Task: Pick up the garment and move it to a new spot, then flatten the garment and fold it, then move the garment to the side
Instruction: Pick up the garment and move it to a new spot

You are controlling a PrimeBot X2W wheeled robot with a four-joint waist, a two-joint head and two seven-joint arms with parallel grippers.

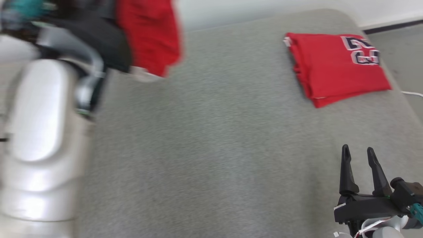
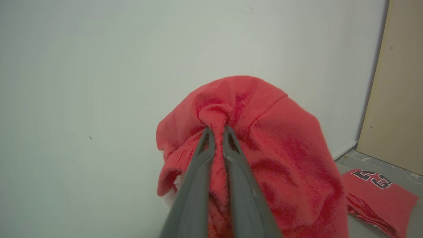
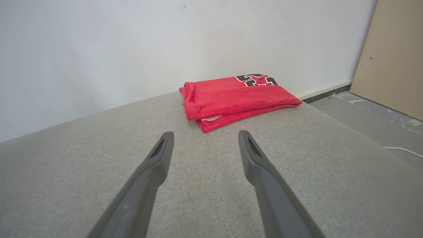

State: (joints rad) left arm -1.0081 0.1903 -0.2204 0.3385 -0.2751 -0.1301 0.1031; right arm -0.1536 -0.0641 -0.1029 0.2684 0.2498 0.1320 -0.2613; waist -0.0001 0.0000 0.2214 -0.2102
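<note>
**A:** What does the head camera give you?

**B:** It's blurry on the left. The pale left forearm (image 1: 39, 132) looms at the near left. Above it a red garment (image 1: 148, 36) hangs at the top left, lifted off the grey cushioned surface (image 1: 214, 148). Over on the right a folded red jersey (image 1: 337, 66) lies flat near the surface's far corner, with its printed number at the far end. The right gripper (image 1: 358, 149) sits low on the right. Its 2 fingers are apart with nothing between them, and it is well apart from the jersey.

**A:** And the left wrist camera?

**B:** The left gripper (image 2: 218, 130) has its 2 fingers pressed together on a bunched fold of the red garment (image 2: 281, 148). The cloth drapes down around them, up in the air in front of the white wall (image 2: 99, 66). At the lower right the folded red jersey (image 2: 380, 195) shows its 23, with a beige panel (image 2: 396, 82) beyond it.

**A:** Right wrist?

**B:** The right gripper (image 3: 205, 135) is spread wide above the bare grey cushioned surface (image 3: 66, 172), gripping nothing. Just past the fingertips lies the folded red jersey (image 3: 231, 96), close to the wall (image 3: 99, 49), with a white edge peeking out between its layers. To the right is the floor (image 3: 363, 115), with a white cable (image 3: 403, 151) on it and the beige panel (image 3: 396, 49) behind.
</note>
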